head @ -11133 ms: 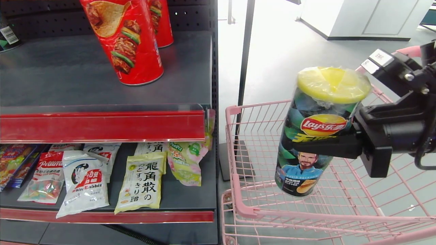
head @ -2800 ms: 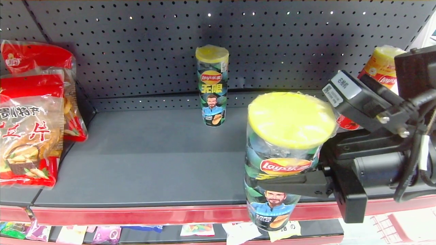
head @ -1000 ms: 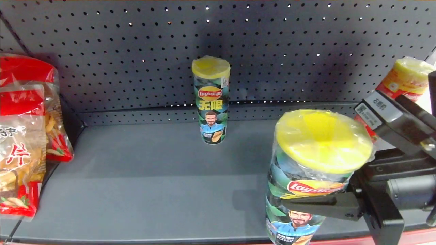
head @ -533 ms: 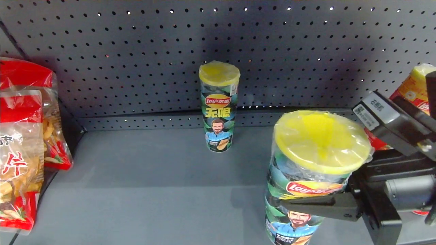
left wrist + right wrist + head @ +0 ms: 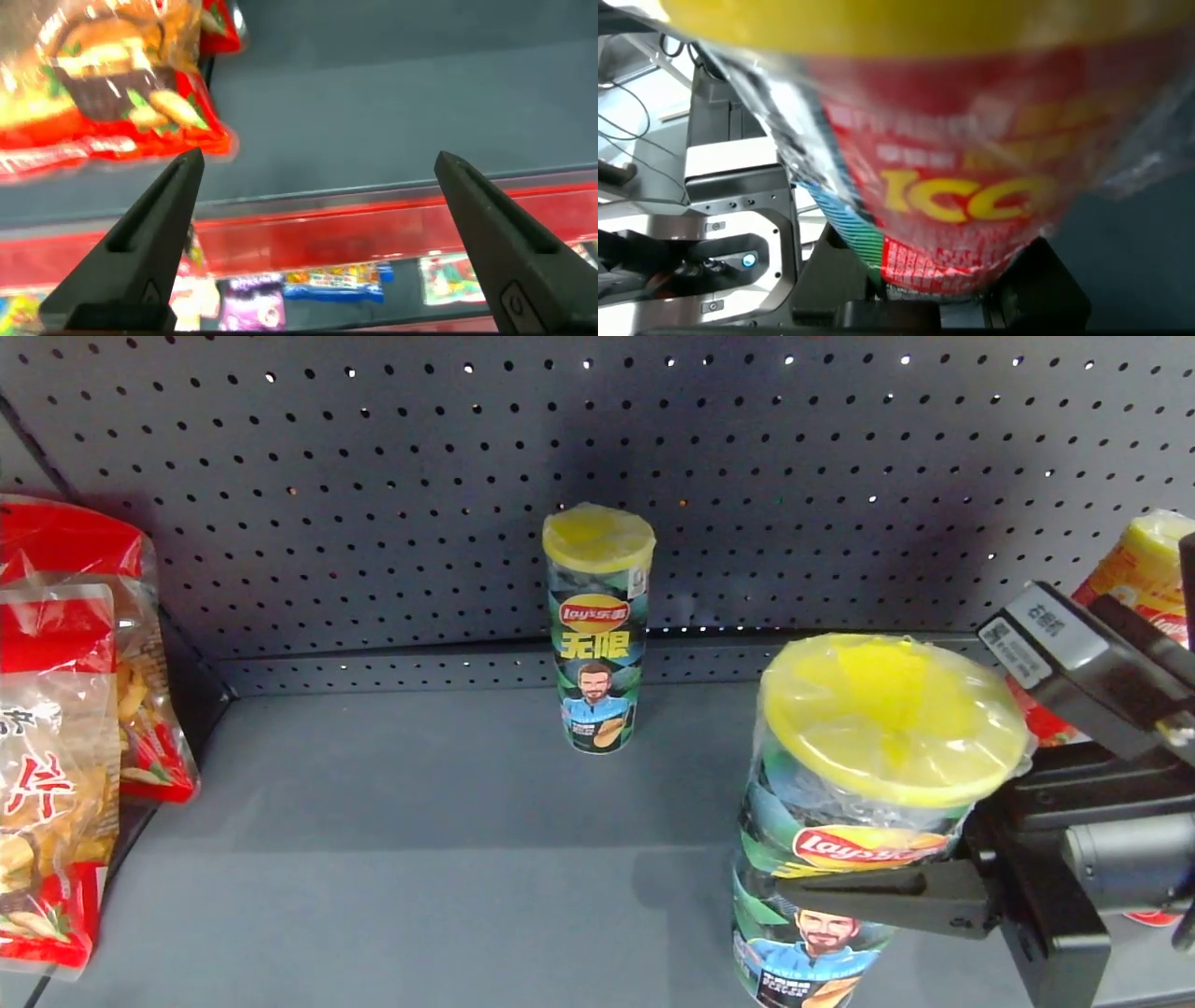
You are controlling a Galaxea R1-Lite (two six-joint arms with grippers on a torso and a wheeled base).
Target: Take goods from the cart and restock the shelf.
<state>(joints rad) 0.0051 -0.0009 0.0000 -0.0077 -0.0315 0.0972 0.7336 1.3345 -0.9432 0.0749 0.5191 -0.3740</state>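
Observation:
My right gripper is shut on a green chip can with a yellow lid, held upright over the front right of the grey shelf. Whether its base touches the shelf I cannot tell. The same can sits close in front of the right wrist camera. An identical green can stands upright at the back of the shelf against the pegboard, to the left of and behind the held one. My left gripper is open with nothing in it, hanging in front of the shelf's red edge strip.
Red snack bags lean at the shelf's left end, and one of these bags lies near the left gripper. A red and yellow can stands at the far right behind my right arm. Small packets lie on the lower shelf.
The camera has moved from the pink cart to the shelf and closer in. The right gripper still holds the can, which has shifted slightly right in the last half second.

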